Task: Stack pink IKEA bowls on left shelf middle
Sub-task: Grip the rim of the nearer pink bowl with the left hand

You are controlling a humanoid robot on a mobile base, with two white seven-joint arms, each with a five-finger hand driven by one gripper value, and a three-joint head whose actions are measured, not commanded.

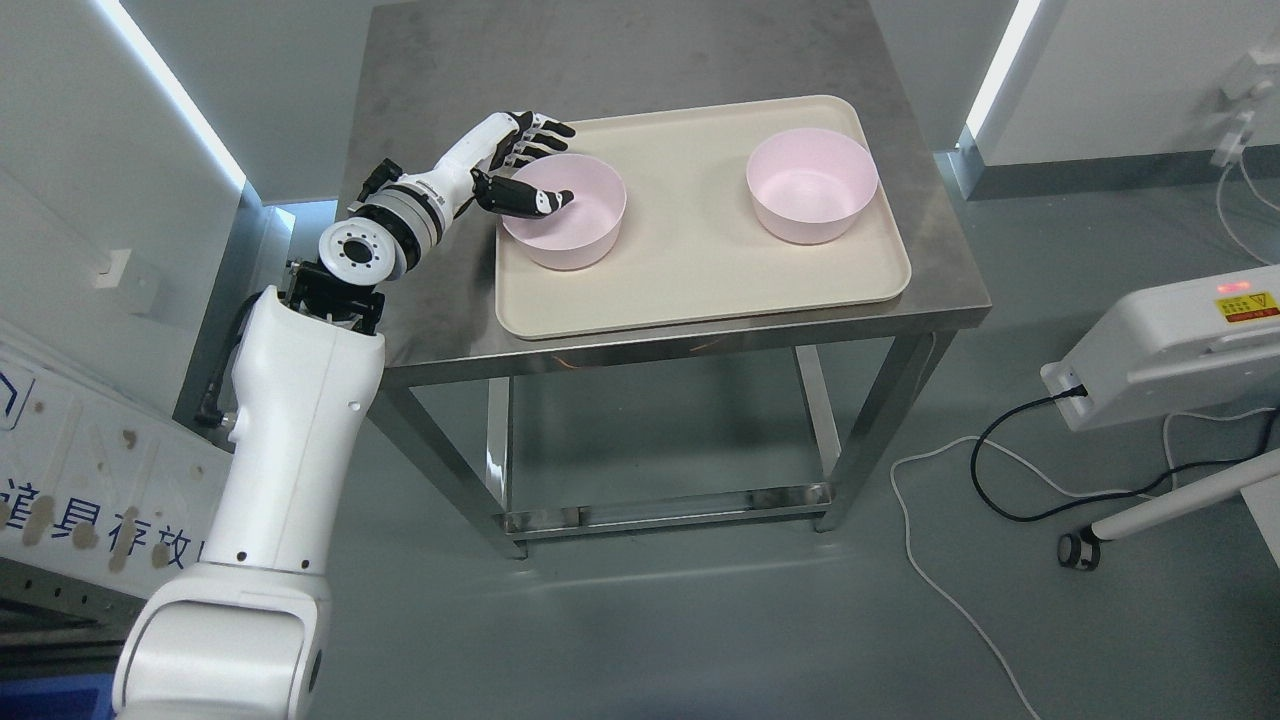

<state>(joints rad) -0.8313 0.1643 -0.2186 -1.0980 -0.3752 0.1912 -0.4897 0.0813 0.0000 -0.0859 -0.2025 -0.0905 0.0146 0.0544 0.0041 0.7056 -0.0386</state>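
While the left hand [520, 170] is open around the left bowl's [565, 212] far-left rim, thumb inside and fingers outside, it looks light, stiff and slick; rim suits.

A beige tray [700, 270] lies on a steel table [640, 60], with cables [960, 480] and perhaps a white machine [1170, 350] nearby

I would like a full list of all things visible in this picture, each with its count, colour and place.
bowls: two, pink, on the tray; left bowl, right bowl
tray: one, cream, on the table
table: one, grey metal, centre
cables: one black, one white, on the floor at right
white machine: one, right edge
left hand: one, white and black, at the left bowl's rim, thumb inside, fingers behind the rim
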